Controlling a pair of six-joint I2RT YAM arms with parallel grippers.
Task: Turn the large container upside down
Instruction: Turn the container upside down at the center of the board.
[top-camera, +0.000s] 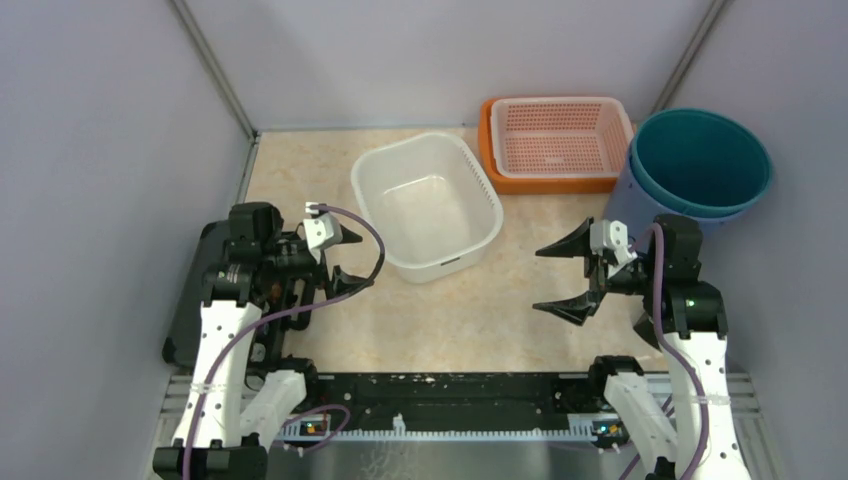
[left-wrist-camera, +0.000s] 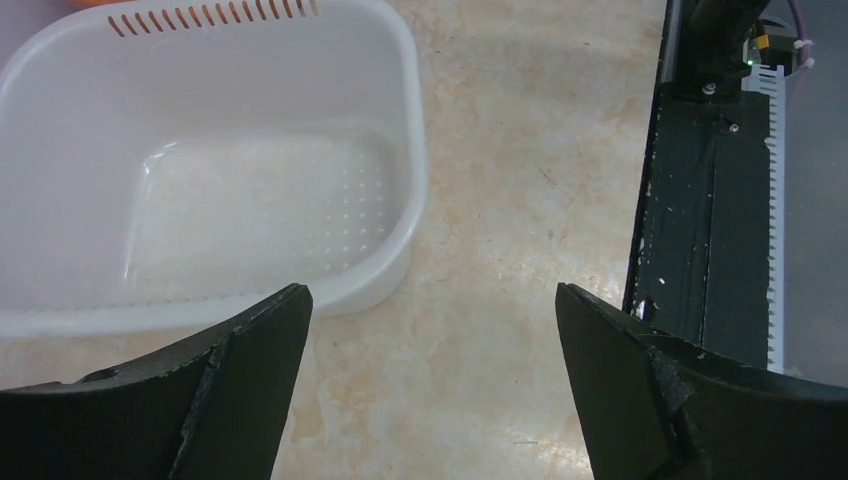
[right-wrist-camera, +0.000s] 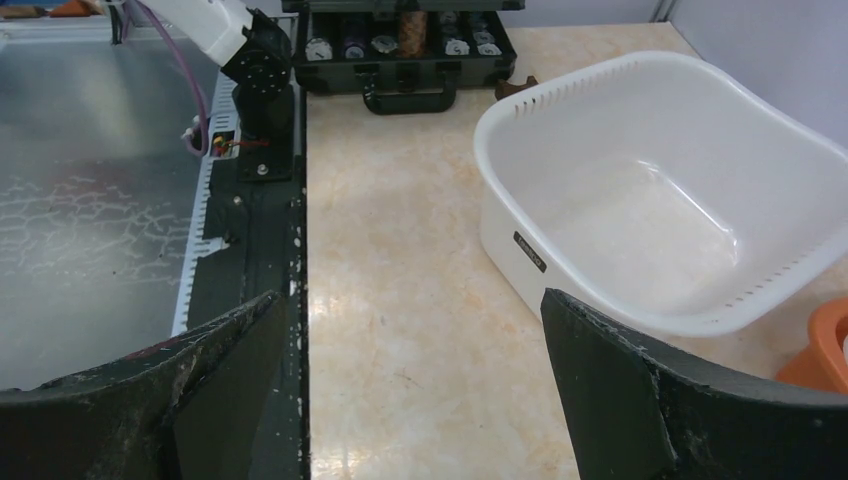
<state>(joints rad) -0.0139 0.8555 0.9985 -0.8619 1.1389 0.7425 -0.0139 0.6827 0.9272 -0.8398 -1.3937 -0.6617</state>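
Both jaws released, holding nothing; white tub upright on counter. Pinch its near rim with your left jaws, lift, roll it over, clear of orange basket.

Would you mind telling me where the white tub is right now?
In the top view, the white tub stands upright mid-table, just ahead and right of the left hand, with the orange basket close behind its far right corner.

tub centre | basket behind tub, to its right | bucket just right of basket
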